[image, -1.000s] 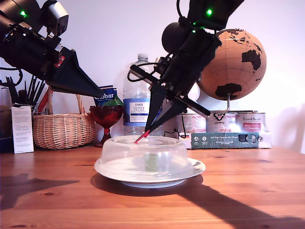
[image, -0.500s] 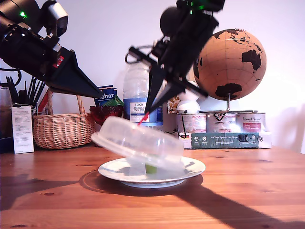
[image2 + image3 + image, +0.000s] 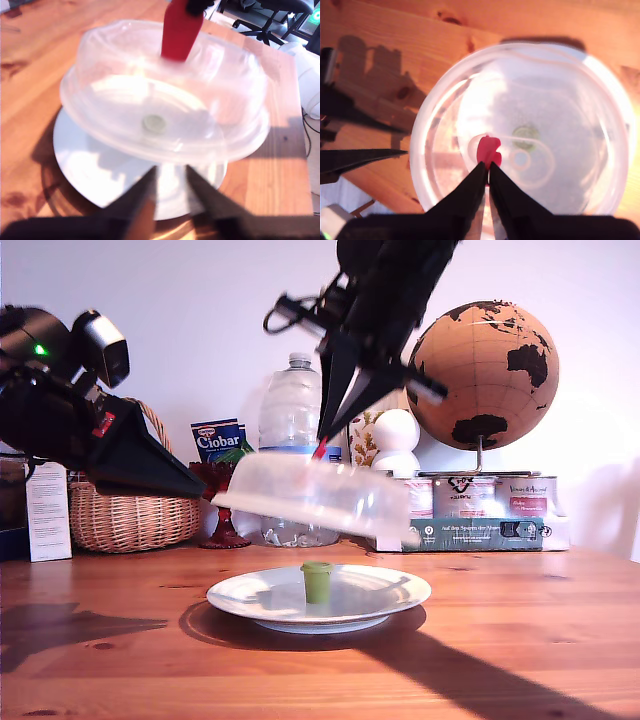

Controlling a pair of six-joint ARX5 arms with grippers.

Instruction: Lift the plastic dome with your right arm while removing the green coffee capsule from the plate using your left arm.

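Exterior view: the dome (image 3: 312,495) hangs in mid frame, clear of the plate (image 3: 385,592) and tilted, with its side toward the exterior view's left riding higher. It is carried by its red tab (image 3: 320,451), which my second claw (image 3: 327,436) pinches from above at upper centre. Holding the cover by the tab alone lets it swing, which accounts for the tilt.

The capsule (image 3: 317,581) stands upright near the middle of the plate, lower centre of the frame, now uncovered. The plate rests on the worktop (image 3: 520,640).

My first claw (image 3: 190,483) waits at middle left of the exterior view, its tip pointing toward the plate and level with the dome rim, apart from both. It is staged there, in my judgement, so it can enter the gap under the raised cover.

Second wrist view: my second claw (image 3: 487,172) is closed tight on the tab (image 3: 489,151); the capsule (image 3: 525,135) shows through the dome (image 3: 580,100).

First wrist view: my first claw (image 3: 169,176) has its fingers parted by a narrow gap and grips nothing. The capsule (image 3: 154,123) appears blurred through the dome (image 3: 100,110), above the plate (image 3: 85,155).

The gap looks adequate on the approach side, but a swinging rim could foul the entering claw.
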